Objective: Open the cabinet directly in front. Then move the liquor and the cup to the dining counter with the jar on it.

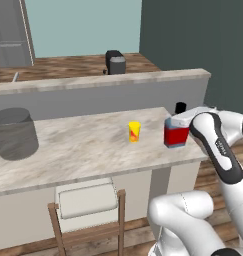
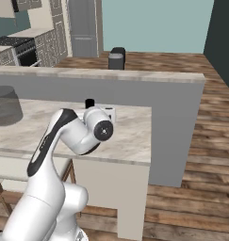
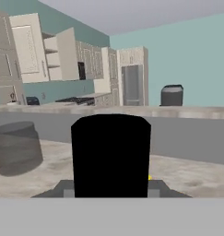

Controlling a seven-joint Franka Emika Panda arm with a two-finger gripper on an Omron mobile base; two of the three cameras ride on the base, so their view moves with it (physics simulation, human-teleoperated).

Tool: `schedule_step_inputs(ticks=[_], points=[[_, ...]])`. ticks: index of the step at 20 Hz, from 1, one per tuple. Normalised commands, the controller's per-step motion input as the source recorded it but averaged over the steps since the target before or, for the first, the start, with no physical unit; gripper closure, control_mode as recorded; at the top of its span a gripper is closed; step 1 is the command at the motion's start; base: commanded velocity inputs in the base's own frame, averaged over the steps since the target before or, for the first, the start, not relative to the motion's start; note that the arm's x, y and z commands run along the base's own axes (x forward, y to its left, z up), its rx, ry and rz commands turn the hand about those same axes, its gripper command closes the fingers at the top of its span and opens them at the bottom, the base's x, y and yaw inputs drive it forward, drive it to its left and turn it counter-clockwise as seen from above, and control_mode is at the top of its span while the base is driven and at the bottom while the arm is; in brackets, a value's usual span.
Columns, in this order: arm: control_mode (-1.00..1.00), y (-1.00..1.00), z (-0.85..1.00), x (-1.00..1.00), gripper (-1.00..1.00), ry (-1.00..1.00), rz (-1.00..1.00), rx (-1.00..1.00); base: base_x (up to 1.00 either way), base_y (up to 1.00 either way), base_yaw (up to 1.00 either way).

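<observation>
One task item stood on your desk: the cup. Your pincer clasped the liquor in the air; release only once the bottle sat flat.

Liquor: blue body, red label, black cap, upright between the claw fingers above the dining counter. Yellow cup: upright, just beyond the claw. Grey jar: well apart.

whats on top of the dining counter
The jar and the cup stand on the dining counter. The arm covers its right corner.
</observation>
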Motion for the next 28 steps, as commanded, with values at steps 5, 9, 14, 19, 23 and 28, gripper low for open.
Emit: schedule_step_inputs(ticks=[5, 9, 14, 19, 23, 28], points=[[-1.00, 0.00, -0.08, 0.15, 1.00, -0.03, 0.00, 0.00, 0.00, 0.00, 0.00], [-1.00, 0.00, -0.08, 0.17, 1.00, -0.02, 0.00, 0.00, 0.00, 0.00, 0.00], [-1.00, 0.00, -0.09, 0.20, 1.00, -0.02, 0.00, 0.00, 0.00, 0.00, 0.00], [-1.00, 0.00, -0.09, 0.18, 1.00, -0.02, 0.00, 0.00, 0.00, 0.00, 0.00], [-1.00, 0.00, -0.09, 0.16, 1.00, -0.02, 0.00, 0.00, 0.00, 0.00, 0.00], [-1.00, 0.00, -0.10, 0.13, 1.00, 0.00, 0.00, 0.00, 0.00, 0.00, 0.00]])
